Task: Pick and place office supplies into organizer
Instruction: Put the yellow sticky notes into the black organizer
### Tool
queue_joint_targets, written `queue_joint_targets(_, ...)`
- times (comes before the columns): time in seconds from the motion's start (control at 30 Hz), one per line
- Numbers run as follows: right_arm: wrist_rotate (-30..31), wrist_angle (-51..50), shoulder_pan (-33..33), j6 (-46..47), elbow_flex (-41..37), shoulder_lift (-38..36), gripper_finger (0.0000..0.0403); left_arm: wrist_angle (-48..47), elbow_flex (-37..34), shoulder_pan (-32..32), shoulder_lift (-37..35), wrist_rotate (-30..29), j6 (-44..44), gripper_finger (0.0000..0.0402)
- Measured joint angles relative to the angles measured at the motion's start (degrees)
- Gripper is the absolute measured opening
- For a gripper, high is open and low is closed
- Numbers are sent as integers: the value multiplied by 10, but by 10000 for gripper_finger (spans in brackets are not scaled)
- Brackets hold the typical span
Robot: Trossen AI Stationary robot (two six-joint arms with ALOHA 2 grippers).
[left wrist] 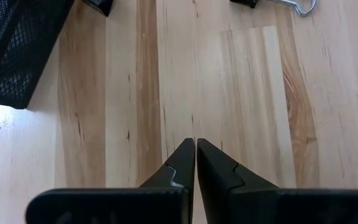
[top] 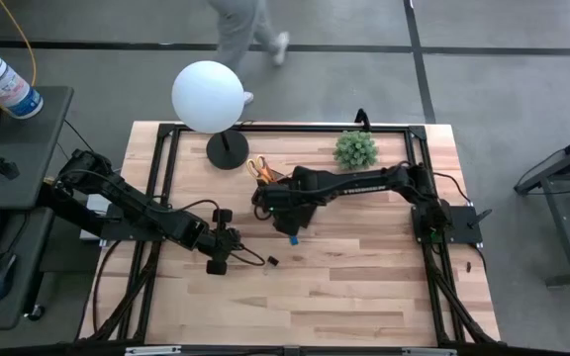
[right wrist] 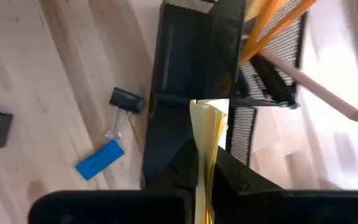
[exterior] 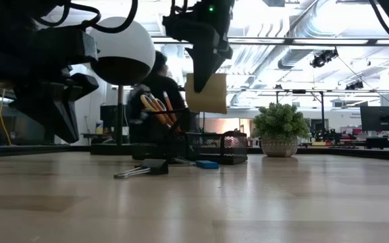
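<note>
My right gripper is shut on a yellow sticky-note pad, which hangs in the air above the black mesh organizer. Orange pencils and orange-handled scissors stand in the organizer's taller section. A blue eraser and a black binder clip lie flat on the wood next to the organizer. My left gripper hovers shut over bare table near the clip, holding nothing. My right gripper pinches the sticky-note pad between its two fingers at the pad's upper edge. The fingers come from above, pointing steeply down. The pad hangs below them, lifted clear of table and organizer, its loose sheets fanning slightly.
A white globe lamp on a black base stands at the far left of the table. A small green plant stands at the far right. A person walks beyond the far edge. Bare wood lies toward the near edge.
</note>
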Motion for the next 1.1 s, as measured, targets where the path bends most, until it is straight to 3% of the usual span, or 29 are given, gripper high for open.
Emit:
queue_joint_targets(0.23, -9, 2, -3, 9, 0, 20, 25, -3, 0, -22, 0, -4, 0, 8)
queue_joint_targets(0.47, -9, -2, -4, -6, 0, 62, 11, -3, 0, -51, 0, -5, -3, 8)
queue_joint_targets(0.63, -8, -1, -11, -3, 0, 77, 28, -3, 0, -65, 0, -21, -7, 8)
queue_joint_targets(0.97, -16, -4, -20, -2, 0, 89, 13, -4, 0, -64, 0, -21, -9, 8)
queue_joint_targets(1.1, -23, -3, -21, -2, 0, 101, 25, -4, 0, -64, 0, -21, -9, 8)
